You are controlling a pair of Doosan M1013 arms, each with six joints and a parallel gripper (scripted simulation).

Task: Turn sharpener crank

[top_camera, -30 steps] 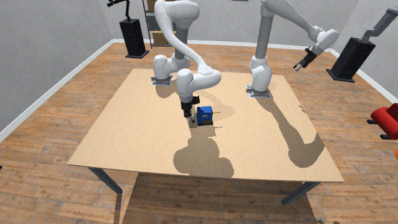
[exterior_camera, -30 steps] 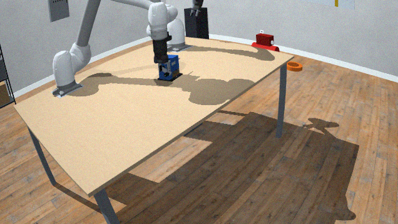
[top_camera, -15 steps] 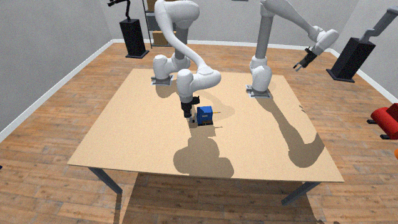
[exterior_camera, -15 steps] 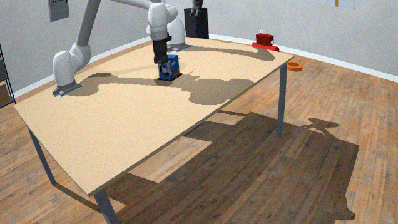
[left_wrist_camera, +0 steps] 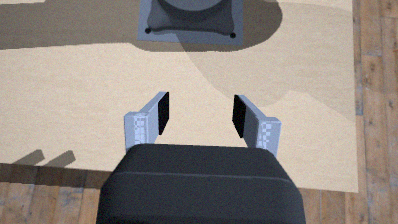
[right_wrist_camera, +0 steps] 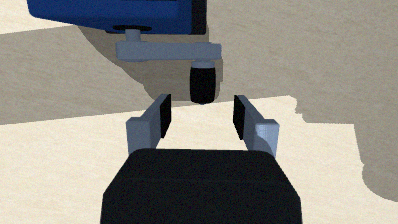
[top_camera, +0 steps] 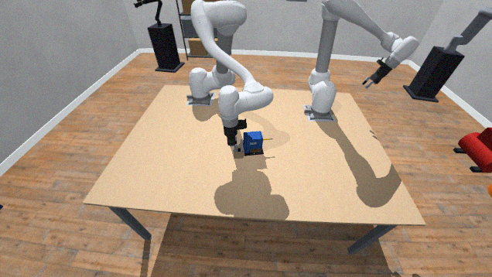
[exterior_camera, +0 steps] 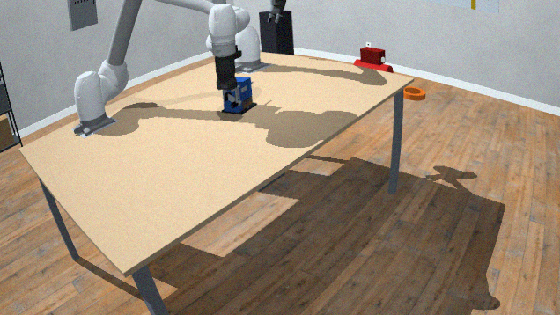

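blue sharpener (top_camera: 253, 142) (exterior_camera: 245, 90) (right_wrist_camera: 115, 14) upright, pencil (top_camera: 268, 139) pointing outward
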